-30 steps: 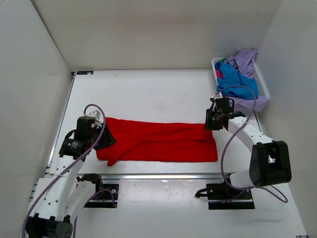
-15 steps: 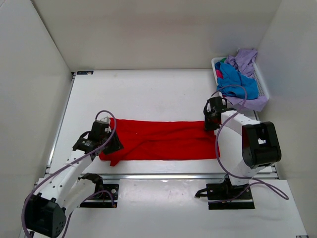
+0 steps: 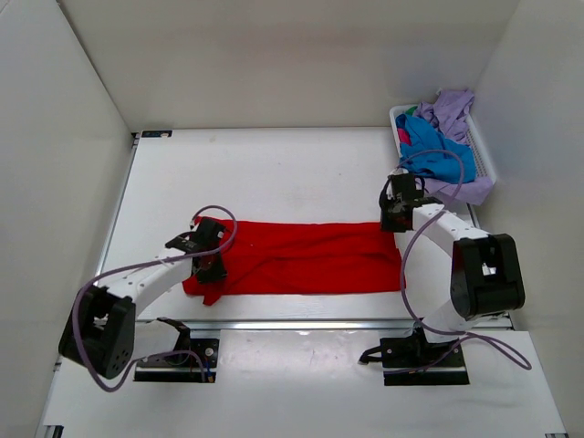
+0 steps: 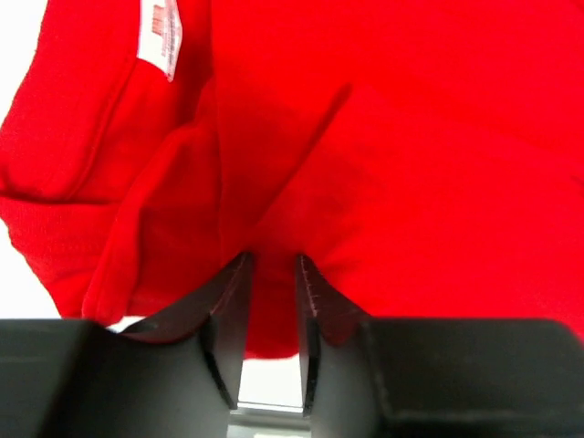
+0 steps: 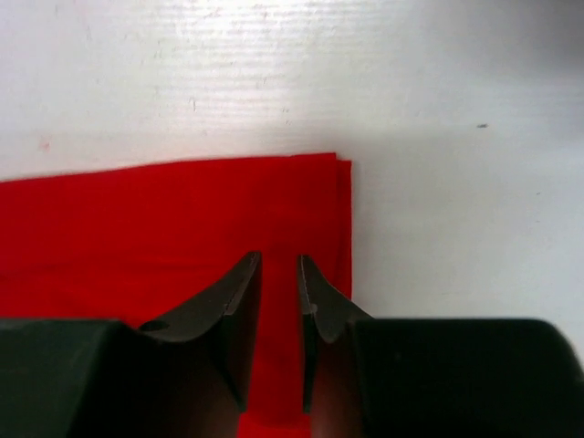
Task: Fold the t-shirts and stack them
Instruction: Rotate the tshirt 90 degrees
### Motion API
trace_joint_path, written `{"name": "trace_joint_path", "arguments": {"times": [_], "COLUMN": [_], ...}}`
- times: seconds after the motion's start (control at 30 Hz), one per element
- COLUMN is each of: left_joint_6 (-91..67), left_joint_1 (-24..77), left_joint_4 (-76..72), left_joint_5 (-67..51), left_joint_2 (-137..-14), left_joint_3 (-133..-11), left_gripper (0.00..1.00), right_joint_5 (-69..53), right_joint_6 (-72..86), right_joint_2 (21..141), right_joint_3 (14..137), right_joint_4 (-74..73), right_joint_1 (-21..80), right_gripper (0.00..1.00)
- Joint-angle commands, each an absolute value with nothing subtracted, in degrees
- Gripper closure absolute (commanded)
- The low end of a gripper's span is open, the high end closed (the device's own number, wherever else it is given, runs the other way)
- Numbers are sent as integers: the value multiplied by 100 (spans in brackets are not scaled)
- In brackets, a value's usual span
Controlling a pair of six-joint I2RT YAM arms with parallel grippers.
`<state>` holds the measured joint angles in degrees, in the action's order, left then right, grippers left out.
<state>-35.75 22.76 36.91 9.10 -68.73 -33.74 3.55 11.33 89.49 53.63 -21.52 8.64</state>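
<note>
A bright red t-shirt (image 3: 301, 260) lies folded into a long strip across the near part of the table. My left gripper (image 3: 210, 263) is at its left end. In the left wrist view the jaws (image 4: 272, 260) stand narrowly apart, pinching bunched red cloth (image 4: 411, 137) near a white label (image 4: 160, 36). My right gripper (image 3: 392, 222) is at the strip's far right corner. In the right wrist view it (image 5: 279, 258) stands closed to a narrow gap on the flat red cloth (image 5: 164, 219). A blue t-shirt (image 3: 433, 146) and a lavender t-shirt (image 3: 452, 109) lie heaped in the basket.
A white slatted basket (image 3: 398, 123) stands at the far right against the right wall. White walls close in the table on the left, back and right. A metal rail (image 3: 301, 323) runs along the table's near edge, just in front of the red shirt.
My left gripper has come down onto the shirt's left end, and the cloth there has bunched slightly. My right gripper has barely shifted at the far right corner.
</note>
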Motion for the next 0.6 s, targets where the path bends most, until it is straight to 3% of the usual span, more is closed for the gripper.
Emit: {"name": "trace_joint_path", "arguments": {"times": [0.0, 0.3, 0.57], "left_joint_6": [-3674, -3516, -3287], "left_joint_1": [2338, 2154, 1925], "left_joint_4": [3366, 3067, 2874], "left_joint_5": [1318, 1477, 1451], "left_joint_2": [-7136, -8402, -9868], "left_joint_3": [-3655, -4491, -6044], "left_gripper": [65, 72, 74], "right_joint_5": [71, -211, -105], "right_joint_6": [1028, 1116, 1704], "right_joint_2": [8692, 8964, 8597], "right_joint_3": [5081, 4878, 4352], "right_joint_4": [-1942, -2118, -2654], "right_joint_1": [905, 984, 1520], "right_gripper": [81, 81, 82]}}
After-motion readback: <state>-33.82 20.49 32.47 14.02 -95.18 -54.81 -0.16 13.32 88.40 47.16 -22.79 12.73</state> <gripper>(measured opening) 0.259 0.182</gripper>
